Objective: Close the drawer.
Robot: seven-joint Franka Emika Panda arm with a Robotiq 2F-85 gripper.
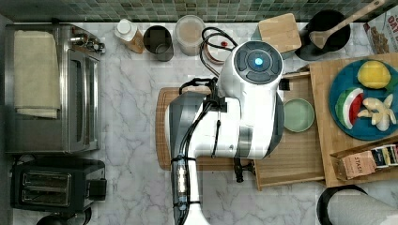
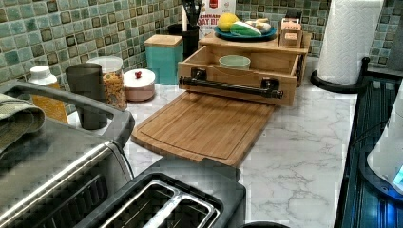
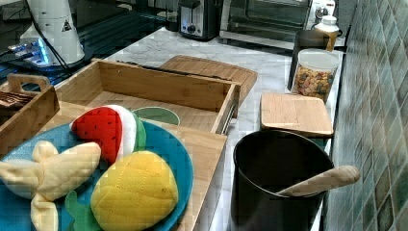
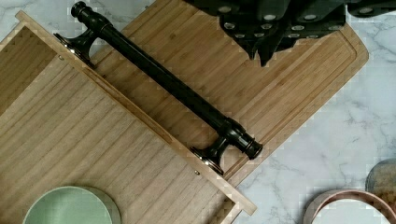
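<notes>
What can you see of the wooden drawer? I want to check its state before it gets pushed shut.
The wide, shallow light-wood drawer is pulled out from under a wooden shelf bearing a blue plate. It has raised rims and a long black bar handle on two posts across its front. A pale green bowl sits inside. Its front meets the flat bamboo cutting board on the marble counter.

**Arm partly blocks the drawer from above**

In the top view the white arm [image 1: 244, 108] covers part of the drawer [image 1: 300, 159] and most of its black handle [image 1: 239, 171], leaving just the handle's lower end showing; the cutting board [image 1: 162, 131] peeks out only along the top view's left. The wrist view cuts the green bowl [image 4: 70, 207] at the picture's edge, and the gripper [image 4: 271, 28] is cropped there too, fingers impossible to judge. Print on the tea box [image 1: 359, 165] is too small to read fully.
</notes>
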